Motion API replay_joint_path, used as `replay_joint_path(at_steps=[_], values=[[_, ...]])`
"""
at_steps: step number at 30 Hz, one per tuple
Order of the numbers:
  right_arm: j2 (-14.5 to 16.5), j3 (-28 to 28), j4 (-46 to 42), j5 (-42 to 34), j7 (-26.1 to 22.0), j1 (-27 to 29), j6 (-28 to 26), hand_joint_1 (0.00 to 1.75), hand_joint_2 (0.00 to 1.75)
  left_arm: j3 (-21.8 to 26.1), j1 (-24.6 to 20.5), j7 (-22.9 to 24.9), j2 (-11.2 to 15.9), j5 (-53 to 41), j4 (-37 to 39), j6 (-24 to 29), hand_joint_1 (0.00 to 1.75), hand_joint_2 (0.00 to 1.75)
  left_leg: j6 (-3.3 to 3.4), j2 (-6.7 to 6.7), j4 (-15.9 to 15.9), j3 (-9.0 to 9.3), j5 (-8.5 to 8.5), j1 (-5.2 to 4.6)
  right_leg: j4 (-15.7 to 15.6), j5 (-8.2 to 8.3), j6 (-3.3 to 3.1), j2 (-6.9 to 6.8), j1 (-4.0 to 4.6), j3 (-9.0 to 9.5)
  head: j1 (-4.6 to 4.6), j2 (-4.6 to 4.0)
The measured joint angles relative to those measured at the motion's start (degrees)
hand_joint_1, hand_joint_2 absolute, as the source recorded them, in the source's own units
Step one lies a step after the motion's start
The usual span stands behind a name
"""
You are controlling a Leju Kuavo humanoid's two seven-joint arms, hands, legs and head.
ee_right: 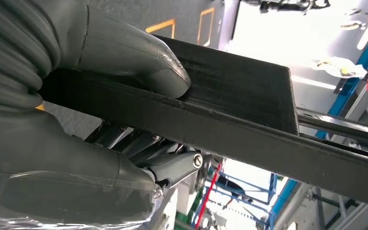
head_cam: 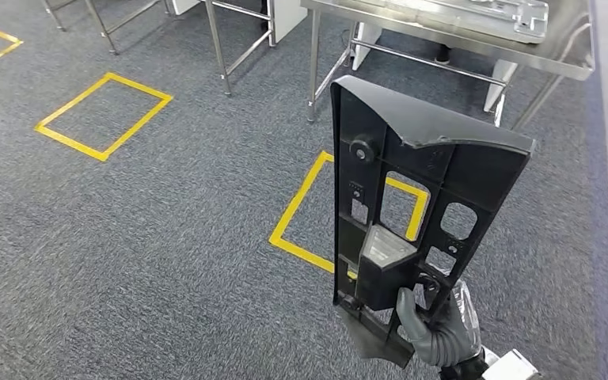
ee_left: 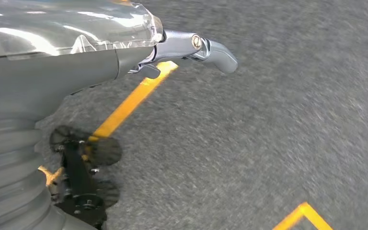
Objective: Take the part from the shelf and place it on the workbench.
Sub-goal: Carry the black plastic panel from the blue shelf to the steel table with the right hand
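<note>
Up High: the Black Part in the Right Hand

Now the right hand (head_cam: 437, 332) holds the black part (head_cam: 412, 206) by its low end, near the bottom right of the head view. The part stands almost straight up. It is a long, flat plastic piece with holes cut in it, and it is wide at the top and thin at the bottom. It is up in the air above the floor and touches nothing but the hand.

Close up in the right wrist view, the grey thumb (ee_right: 139, 62) presses on one side of the part (ee_right: 249, 96). The darker fingers (ee_right: 172, 165) wrap around the other side. So this hand is grasping the part.

Far away, at the top right, stands the shiny metal tabletop (head_cam: 475, 36) on thin metal legs. A pale grey piece (head_cam: 514, 14) lies on it. The part is well apart from that tabletop.

The floor is grey carpet (head_cam: 166, 237) with yellow tape squares (head_cam: 103, 115) stuck on it. One square lies right behind the part.

The left hand (ee_left: 191, 48) hangs over the carpet. One grey finger sticks out with nothing on it. The other fingers are hidden, but this hand is spread.
</note>
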Motion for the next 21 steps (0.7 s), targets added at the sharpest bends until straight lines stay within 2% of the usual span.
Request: replay_joint_path(at_steps=[1, 2, 3, 4, 5, 6, 7, 9, 10, 11, 12, 13, 14, 15, 16, 17, 18, 19, 20, 21], values=[[-0.3, 0.0, -0.1, 0.0, -0.1, 0.1, -0.2, 1.75, 1.75, -0.1, -0.1, -0.1, 0.0, 0.0, 0.0, -0.1, 0.0, 1.75, 0.28, 0.82, -0.1, 0.03, 0.03, -0.13, 3.1, -1.78, 0.17, -2.13, 0.02, -1.44, 0.02, 0.0], [-0.6, 0.0, -0.2, 0.0, -0.2, 0.1, -0.4, 1.75, 1.75, -0.2, 0.0, -0.2, 0.1, 0.0, 0.0, -0.2, 0.0, 1.75, 0.48, 1.7, -0.1, -0.02, -0.01, -0.26, 6.8, -3.67, 0.35, -3.37, 0.0, -3.24, 0.03, 0.0], [-0.8, 0.0, -0.2, -0.1, -0.3, 0.3, -0.5, 1.75, 1.75, -0.3, 0.1, -0.2, 0.1, 0.1, 0.0, -0.4, 0.0, 1.75, 0.53, 2.59, -0.1, -0.05, -0.08, -0.39, 10.0, -4.94, 0.48, -3.82, -0.08, -4.76, 0.04, 0.0], [-1.0, 0.1, -0.2, -0.2, -0.5, 0.4, -0.7, 1.75, 1.75, -0.4, 0.1, -0.3, 0.1, 0.1, -0.1, -0.7, 0.0, 1.75, 0.57, 3.49, -0.1, -0.07, -0.15, -0.47, 11.7, -5.3, 0.56, -4.02, -0.14, -5.54, 0.04, 0.0], [-1.3, 0.1, -0.2, -0.3, -0.8, 0.6, -0.9, 1.75, 1.75, -0.6, 0.2, -0.5, 0.2, 0.3, -0.2, -1.0, 0.0, 1.75, 0.55, 4.35, 0.0, -0.05, -0.23, -0.51, 11.5, -4.65, 0.58, -4.2, -0.15, -5.28, 0.04, 0.0], [-1.5, 0.2, -0.2, -0.3, -1.0, 0.7, -1.1, 1.75, 1.75, -0.8, 0.3, -0.6, 0.2, 0.5, -0.5, -1.4, 0.0, 1.75, 0.47, 5.13, 0.0, 0.04, -0.34, -0.54, 9.0, -3.11, 0.51, -4.64, -0.1, -3.79, 0.04, 0.0], [-1.8, 0.3, -0.2, -0.4, -1.1, 0.7, -1.3, 1.75, 1.75, -1.0, 0.4, -0.8, 0.2, 0.8, -0.8, -1.7, 0.0, 1.75, 0.34, 5.84, 0.0, 0.19, -0.47, -0.58, 5.0, -1.29, 0.32, -5.65, 0.01, -1.5, 0.04, 0.0], [-2.1, 0.7, -0.3, -0.5, -1.2, 0.5, -1.7, 1.75, 1.75, -1.2, 0.7, -1.2, 0.3, 1.3, -1.5, -2.2, 0.0, 1.75, -0.22, 7.06, 0.0, 0.5, -0.88, -0.85, -1.7, 0.75, -0.45, -8.06, 0.57, 2.3, 0.03, 0.0], [-2.2, 0.9, -0.3, -0.3, -1.1, 0.4, -2.1, 1.75, 1.75, -1.3, 0.9, -1.3, 0.3, 1.4, -1.9, -2.4, 0.0, 1.75, -0.59, 7.57, 0.0, 0.62, -1.19, -0.94, -3.2, 0.8, -0.92, -8.67, 0.82, 3.07, 0.03, 0.0], [-2.3, 1.1, -0.3, 0.1, -0.8, 0.3, -2.7, 1.75, 1.75, -1.4, 1.2, -1.5, 0.4, 1.5, -2.4, -2.6, 0.0, 1.75, -1.02, 8.1, -0.1, 0.76, -1.55, -0.99, -3.6, 0.3, -1.41, -8.54, 1.03, 3.14, 0.03, 0.0], [-2.3, 1.2, -0.3, 0.8, -0.3, 0.3, -3.6, 1.75, 1.75, -1.5, 1.3, -1.6, 0.5, 1.4, -3.0, -2.8, 0.0, 1.75, -1.46, 8.59, -0.3, 1.03, -1.99, -1.01, -3.8, -0.05, -1.85, -7.83, 1.03, 3.18, 0.03, 0.0], [-2.3, 1.3, -0.4, 1.5, 0.2, 0.3, -4.7, 1.75, 1.75, -1.6, 1.6, -1.6, 0.5, 1.2, -3.7, -2.8, 0.0, 1.75, -1.87, 8.46, -0.2, 1.35, -2.32, -0.94, -4.1, -0.26, -2.27, -7.24, 0.9, 3.46, 0.03, 0.0], [-2.2, 1.3, -0.4, 2.0, 0.7, 0.3, -5.7, 1.75, 1.75, -1.8, 1.9, -1.6, 0.6, 0.9, -4.4, -2.7, 0.0, 1.75, -2.21, 7.39, 0.7, 1.27, -2.79, -0.87, -4.4, -0.4, -2.67, -6.76, 0.69, 3.94, 0.0, 0.0], [-2.2, 1.4, -0.5, 2.2, 1.1, 0.1, -6.6, 1.75, 1.75, -2.1, 2.2, -1.7, 0.8, 0.6, -4.9, -2.6, 0.0, 1.75, -2.45, 5.81, 2.7, 0.46, -3.66, -0.82, -4.6, -0.41, -3.04, -6.36, 0.47, 4.55, -0.02, 0.0], [-2.1, 1.4, -0.5, 2.3, 1.3, 0.0, -7.2, 1.75, 1.75, -2.3, 2.6, -1.6, 0.9, 0.4, -5.2, -2.5, 0.0, 1.75, -2.59, 3.96, 6.2, -1.31, -4.84, -0.68, -4.7, -0.53, -3.34, -6.03, 0.32, 5.2, -0.04, 0.0], [-2.1, 1.5, -0.5, 2.3, 1.4, -0.2, -7.7, 1.75, 1.75, -2.4, 3.1, -1.6, 1.1, 0.3, -5.4, -2.4, 0.0, 1.75, -2.69, 2.66, 10.4, -3.81, -6.25, -0.65, -4.8, -0.9, -3.56, -5.7, 0.3, 5.79, -0.07, 0.0], [-2.0, 1.5, -0.5, 2.3, 1.4, -0.3, -8.2, 1.75, 1.75, -2.6, 3.6, -1.5, 1.2, 0.1, -5.6, -2.3, 0.0, 1.75, -2.75, 2.15, 14.4, -6.46, -7.25, -0.63, -4.8, -1.38, -3.68, -5.28, 0.35, 6.41, -0.07, 0.0], [-1.9, 1.5, -0.5, 2.3, 1.5, -0.3, -8.7, 1.75, 1.75, -2.6, 4.1, -1.4, 1.2, 0.1, -5.8, -2.1, 0.0, 1.75, -2.79, 2.0, 17.0, -8.63, -7.25, -0.62, -4.7, -1.95, -3.68, -4.8, 0.38, 7.11, -0.07, 0.0], [-1.9, 1.5, -0.5, 2.2, 1.6, -0.4, -9.5, 1.75, 1.75, -2.7, 4.5, -1.2, 1.3, -0.1, -6.0, -1.8, 0.0, 1.75, -2.76, 1.99, 17.3, -9.84, -5.87, -0.62, -4.7, -2.61, -3.62, -4.32, 0.4, 7.96, -0.07, 0.0], [-1.8, 1.6, -0.5, 2.1, 1.9, -0.4, -10.2, 1.75, 1.75, -2.7, 4.7, -1.1, 1.4, -0.3, -6.1, -1.7, 0.0, 1.75, -2.65, 1.98, 15.3, -9.96, -3.27, -0.62, -4.7, -3.37, -3.51, -3.92, 0.39, 8.98, -0.07, 0.0]])
